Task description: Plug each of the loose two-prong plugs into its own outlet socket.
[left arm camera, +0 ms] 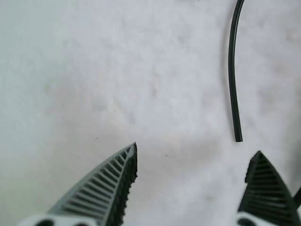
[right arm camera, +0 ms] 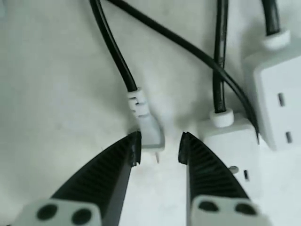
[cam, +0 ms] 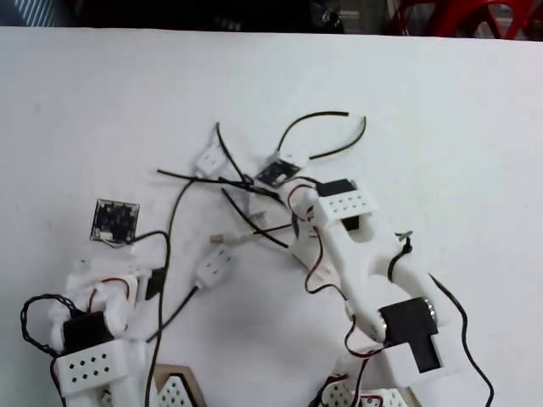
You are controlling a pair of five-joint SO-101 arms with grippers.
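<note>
The right hand (right arm camera: 160, 141) is spread around a white plug (right arm camera: 149, 131), lower centre. The left hand (left arm camera: 195, 150) is spread above the counter (left arm camera: 117, 70).

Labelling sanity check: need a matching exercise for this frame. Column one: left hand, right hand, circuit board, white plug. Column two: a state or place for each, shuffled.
1. left hand
2. right hand
3. circuit board
4. white plug

A. unplugged, prongs bare, near the outlet sockets
B. open over bare table, close to a black cable end
C. dark square lying flat, at the left in the high view
D. open, one finger on each side of a plug

Pairs: 1-B; 2-D; 3-C; 4-A
</note>
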